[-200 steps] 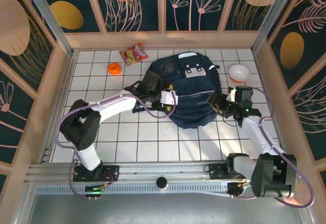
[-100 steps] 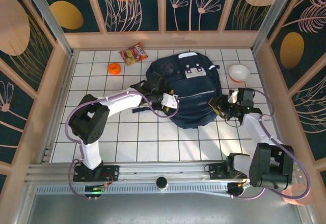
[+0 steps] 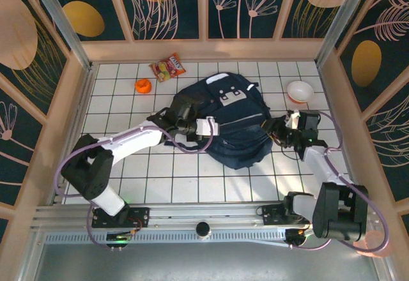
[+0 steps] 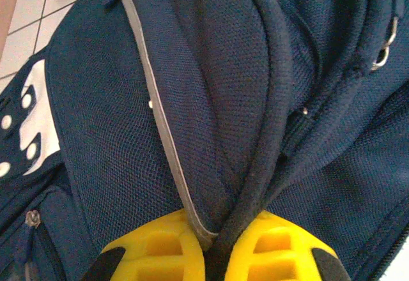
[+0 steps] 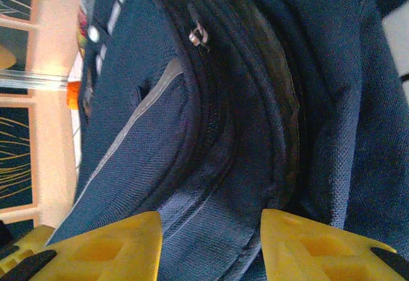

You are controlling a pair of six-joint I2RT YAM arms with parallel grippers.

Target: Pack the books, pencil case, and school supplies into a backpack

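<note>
On white tiled table [image 3: 160, 166] centre, large navy-blue fabric backpack [image 3: 233, 124] lies. My left gripper [image 4: 214, 255] pinches fold of its fabric; right gripper [image 5: 211, 249] fingers apart around its edge, grip uncertain. Inside hidden: I judge loading perhaps done, closing left.

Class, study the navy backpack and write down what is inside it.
The backpack shows navy fabric, a pale stripe and a zip pull outside. The left fingers pinch a fold of it. Fabric covers its inside, so any contents cannot be seen.
</note>
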